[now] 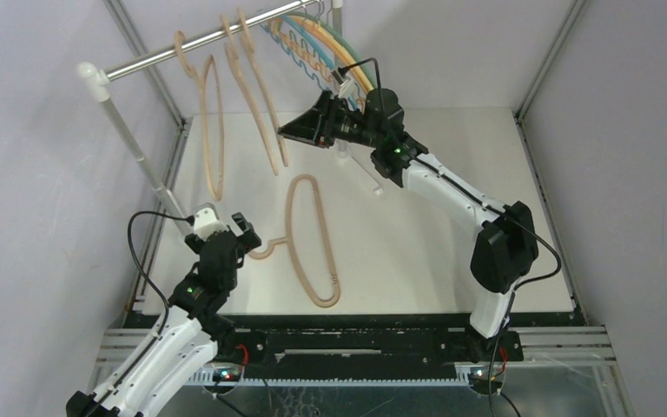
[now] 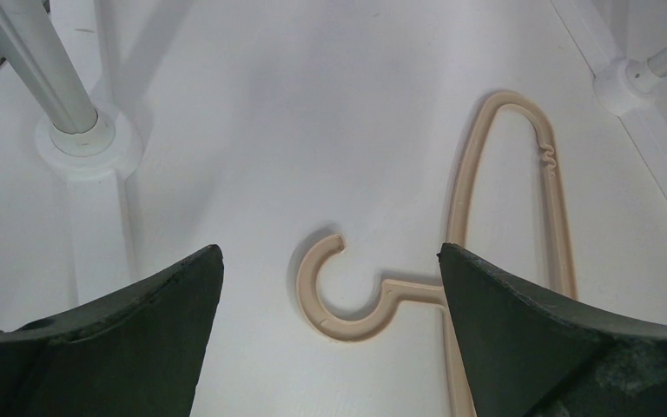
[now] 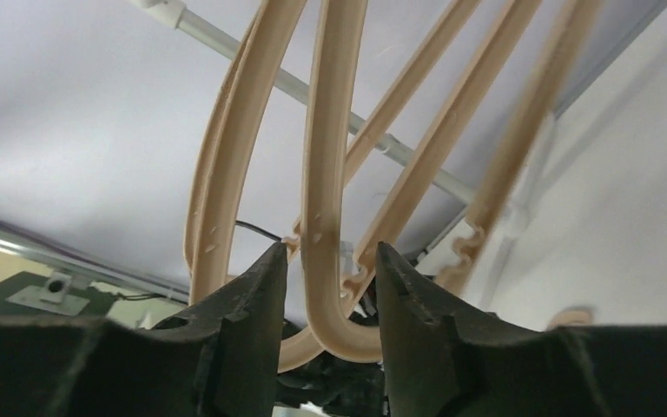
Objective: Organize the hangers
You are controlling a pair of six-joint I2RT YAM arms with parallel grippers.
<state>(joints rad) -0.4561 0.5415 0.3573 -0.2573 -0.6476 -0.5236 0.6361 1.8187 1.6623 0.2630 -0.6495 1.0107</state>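
One thick beige hanger [image 1: 268,253] lies flat on the white table, with its hook toward my left arm. My left gripper [image 1: 247,234] hovers well above the table, short of that hook [image 2: 349,330], open and empty, with the jaws wide. Three more beige hangers [image 1: 217,130] hang from the silver rail [image 1: 165,56]. My right gripper [image 1: 287,132] is raised at the lower end of one hanging beige hanger [image 3: 330,174]. Its jaws [image 3: 330,252] stand around the bar with a gap on each side. Thin coloured hangers [image 1: 313,52] hang bunched at the rail's right end.
The rail rests on white poles: the left pole [image 1: 139,156] stands close to my left gripper, its base [image 2: 87,143] on the table. The other pole's base [image 2: 625,82] is farther off. Grey walls and metal frame bars enclose the table.
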